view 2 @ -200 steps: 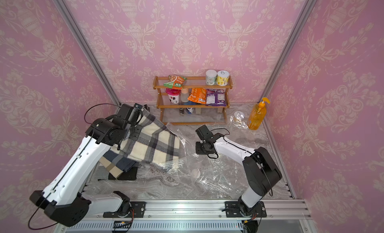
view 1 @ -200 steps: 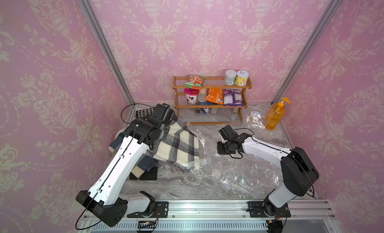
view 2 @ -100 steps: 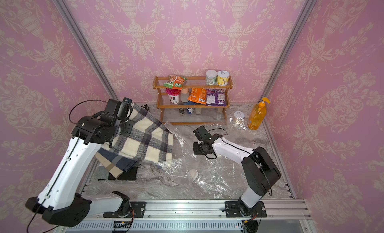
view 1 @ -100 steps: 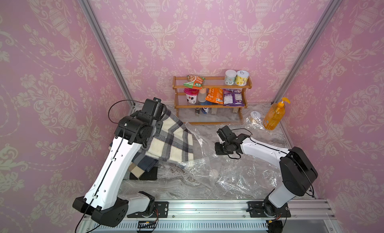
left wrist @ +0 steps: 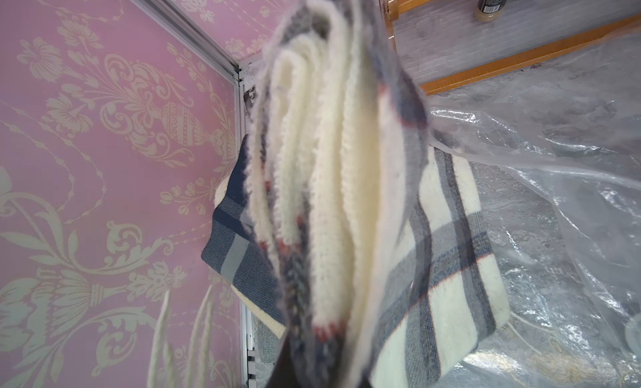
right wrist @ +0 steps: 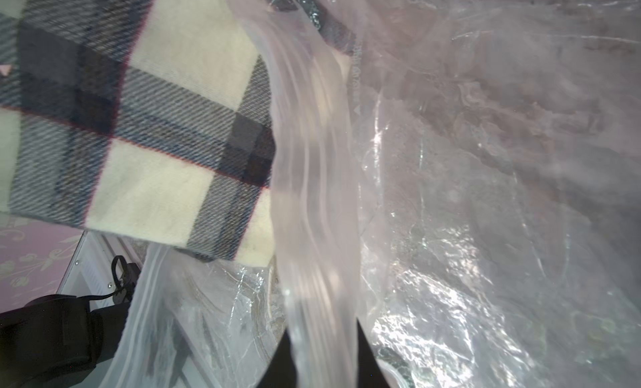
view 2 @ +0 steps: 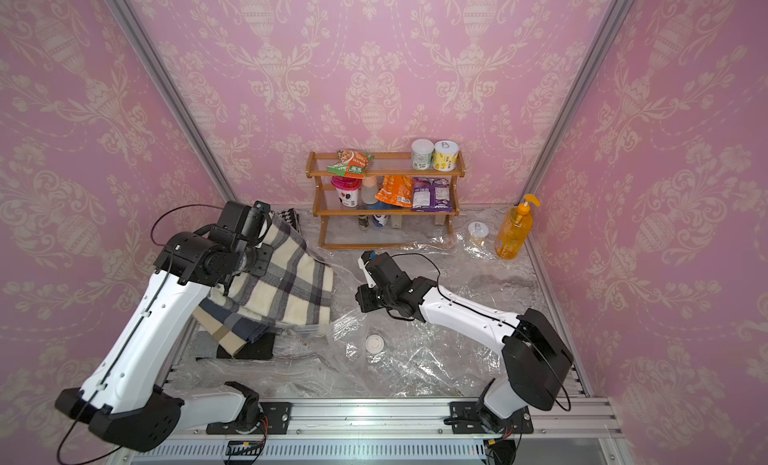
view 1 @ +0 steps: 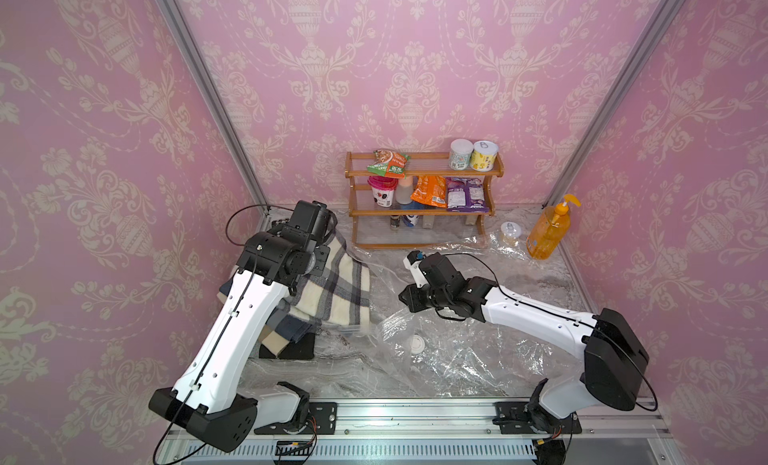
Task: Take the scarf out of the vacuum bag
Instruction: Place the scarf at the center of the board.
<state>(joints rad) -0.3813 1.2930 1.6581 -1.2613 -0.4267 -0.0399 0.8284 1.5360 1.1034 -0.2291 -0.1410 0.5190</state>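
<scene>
1. While the left gripper (left wrist: 319,376) is closed tight on a bunched fold of the plaid scarf (view 1: 332,288), it holds that fold raised. The cream-and-grey cloth drapes down in front of the wooden rack (view 1: 415,174), on the left arm's side of it.
2. The right gripper (right wrist: 324,362) is closed on the clear rim strip at the mouth of the vacuum bag (view 1: 457,359), in front of the rack's middle. It holds that edge a little off the table.
3. The rest of the bag lies flat and crinkled in front of the rack. Its round white valve cap (view 1: 417,343) faces up, farther from the rack than the right gripper.
4. The scarf's lowest corner hangs right at the bag's mouth. In the right wrist view, a film of plastic lies over one edge of the cloth, so it seems not quite free. How much remains inside cannot be told.
5. Judged from this, the step in hand is the pull-out itself, and it looks close to finished.
6. The next move likely calls for the left arm to carry the cloth higher and farther from the bag's mouth while the right gripper holds the plastic back. Otherwise the light bag may drag along with the scarf.
</scene>
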